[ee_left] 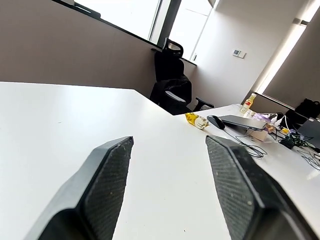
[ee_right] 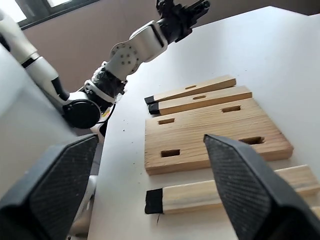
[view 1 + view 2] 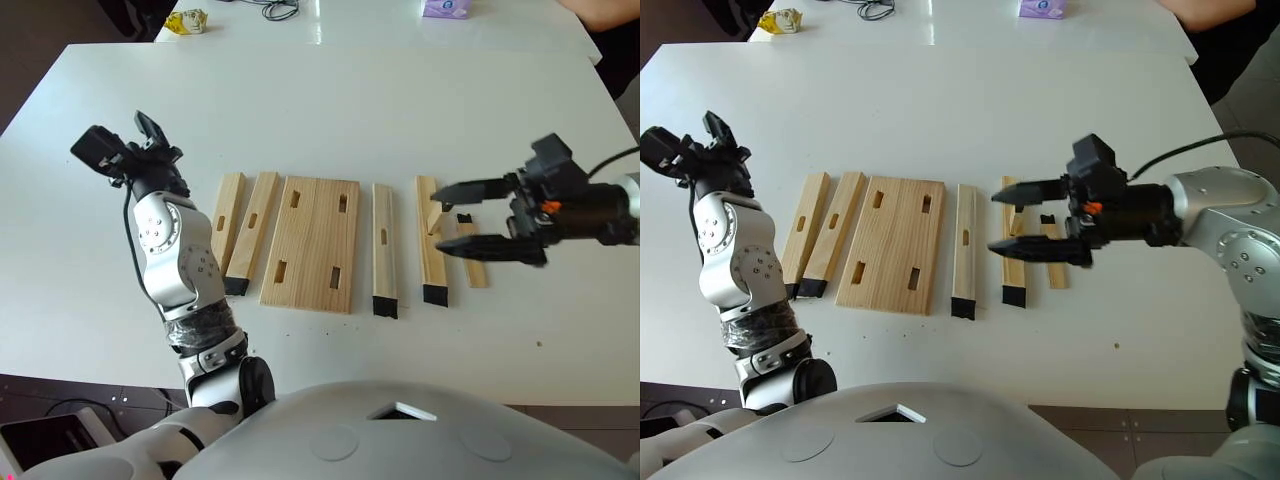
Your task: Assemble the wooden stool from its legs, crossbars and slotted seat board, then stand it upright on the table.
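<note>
The slotted seat board [image 3: 312, 243] lies flat mid-table. Two legs [image 3: 228, 222] [image 3: 255, 228] lie side by side just left of it, and two more legs [image 3: 384, 248] [image 3: 430, 240] lie to its right, all with black-capped ends toward me. A short crossbar [image 3: 472, 262] rests beside the rightmost leg. My right gripper [image 3: 440, 217] hovers open over that leg and crossbar, fingers pointing left with nothing between them; in its wrist view the fingers [image 2: 245, 185] frame the board [image 2: 215, 130]. My left gripper [image 3: 150, 135] is raised left of the parts, open and empty [image 1: 170, 141].
A second white table [image 3: 400, 25] adjoins the far edge, carrying a yellow wrapper [image 3: 186, 21], cables [image 3: 280, 8] and a purple pack [image 3: 445, 8]. Bare tabletop [image 3: 350, 120] lies behind the parts. The near table edge [image 3: 100, 380] runs just beyond my left elbow.
</note>
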